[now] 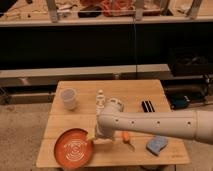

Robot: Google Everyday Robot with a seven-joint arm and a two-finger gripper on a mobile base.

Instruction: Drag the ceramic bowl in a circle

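Spotted the ceramic bowl (75, 148) down in the front-left corner of the worktop (150, 160), sitting flat and close to both edges. Got the end effector (94, 138) low at the bowl's right-hand rim, at the tip of the one arm stretched in from the right of the camera view. Looks spread wide, not pinched on anything obvious. Can't really tell whether touching the rim, straddling it, or just beside it. So: bowl straight off to the left of the end effector, practically no gap. No long axis to fuss over with a round dish, so no lining up needed. Probably needs solid contact on that rim before any sweeping round. Worth minding the small orange thing (127, 137) and blue sponge (157, 145) just to the right, plus the plastic cup (68, 98) further back. Not much room toward the edges for a full circle either.
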